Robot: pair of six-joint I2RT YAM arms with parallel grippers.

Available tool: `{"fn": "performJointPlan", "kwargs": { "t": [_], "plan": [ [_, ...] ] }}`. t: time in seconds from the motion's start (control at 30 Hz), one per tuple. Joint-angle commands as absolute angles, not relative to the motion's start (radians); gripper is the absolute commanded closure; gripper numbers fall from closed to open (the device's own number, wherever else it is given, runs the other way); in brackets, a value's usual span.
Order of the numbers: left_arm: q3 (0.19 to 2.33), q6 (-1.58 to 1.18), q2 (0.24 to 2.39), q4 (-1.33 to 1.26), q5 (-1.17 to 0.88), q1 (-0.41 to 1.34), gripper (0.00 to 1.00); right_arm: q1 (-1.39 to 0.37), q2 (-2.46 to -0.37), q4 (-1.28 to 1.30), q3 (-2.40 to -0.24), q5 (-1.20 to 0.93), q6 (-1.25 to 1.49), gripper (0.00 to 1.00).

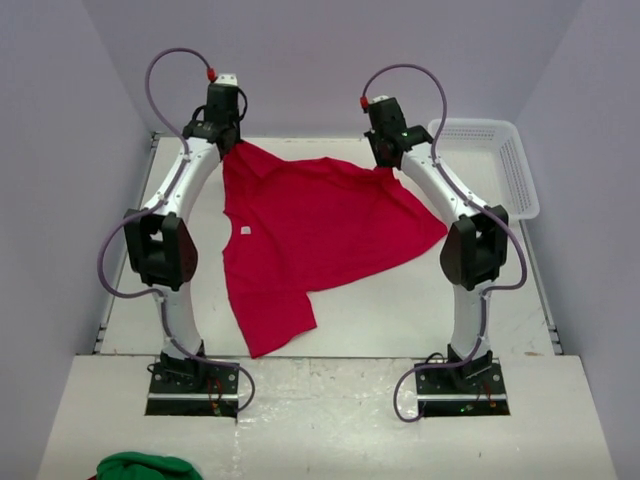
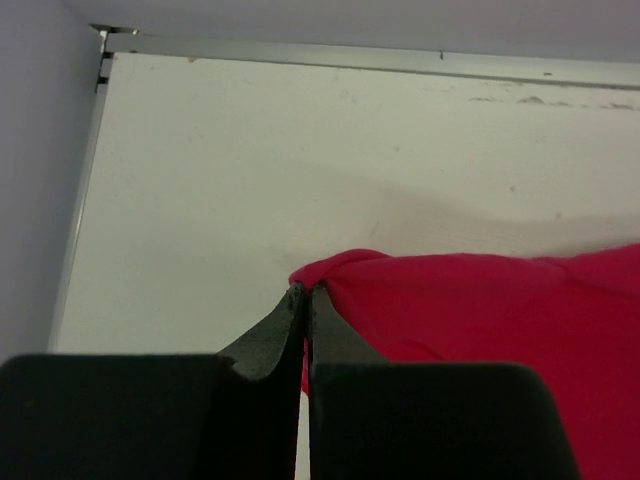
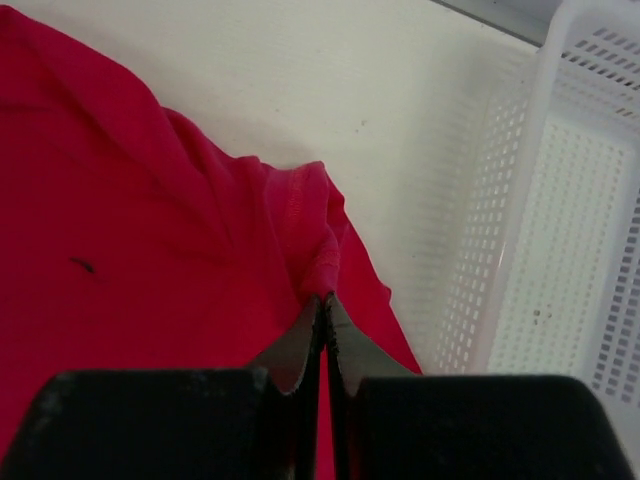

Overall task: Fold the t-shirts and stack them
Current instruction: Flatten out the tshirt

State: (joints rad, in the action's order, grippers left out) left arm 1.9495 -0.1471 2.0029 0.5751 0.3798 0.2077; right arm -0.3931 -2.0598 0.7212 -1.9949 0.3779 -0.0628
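Left arm [image 1: 172,200]: rises from its base at the near edge, elbow bowed outward, wrist reaching to the far left.
Left jaws: pressed together, pinching a corner of the t-shirt [image 1: 310,225].
Right arm [image 1: 462,215]: bowed outward the opposite way, wrist at the far right.
Right jaws: pressed together, pinching the t-shirt's edge.

A white plastic mesh basket [image 1: 520,170] sits at two o'clock on the white table [image 1: 400,310], against its right edge; the right wrist view shows its perforated wall [image 3: 560,250] close up. A metal strip [image 2: 380,60] borders the table at twelve o'clock. A bundle of green cloth [image 1: 148,466] lies at seven o'clock, cut off by the frame
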Motion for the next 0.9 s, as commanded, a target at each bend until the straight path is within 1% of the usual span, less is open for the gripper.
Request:
{"fn": "performJointPlan", "kwargs": {
  "t": [0.0,0.17,0.43,0.73,0.77,0.8,0.83,0.87],
  "plan": [
    [1.985,-0.131,2.018,0.477,0.376,0.167,1.0,-0.383,-2.091,0.71,-2.094,0.324,-0.06,1.0],
    [2.049,-0.109,2.085,0.506,0.37,0.147,1.0,-0.376,-2.175,0.746,-2.224,0.321,-0.081,1.0],
    [2.071,-0.084,2.144,0.488,0.324,0.11,1.0,-0.336,-2.29,0.712,-2.305,0.291,-0.12,1.0],
    [2.209,-0.09,2.298,0.541,0.301,0.094,1.0,-0.262,-2.428,0.678,-2.431,0.215,-0.143,1.0],
    [2.217,-0.092,2.307,0.546,0.299,0.092,0.95,-0.25,-2.437,0.68,-2.44,0.198,-0.147,0.95],
    [2.233,-0.094,2.309,0.549,0.301,0.091,0.83,-0.247,-2.442,0.678,-2.444,0.195,-0.152,0.84],
    [2.241,-0.095,2.309,0.552,0.307,0.089,0.56,-0.244,-2.441,0.663,-2.444,0.199,-0.155,0.6],
    [2.255,-0.098,2.301,0.557,0.331,0.089,0.43,-0.236,-2.441,0.661,-2.453,0.201,-0.155,0.53]
  ]
}}
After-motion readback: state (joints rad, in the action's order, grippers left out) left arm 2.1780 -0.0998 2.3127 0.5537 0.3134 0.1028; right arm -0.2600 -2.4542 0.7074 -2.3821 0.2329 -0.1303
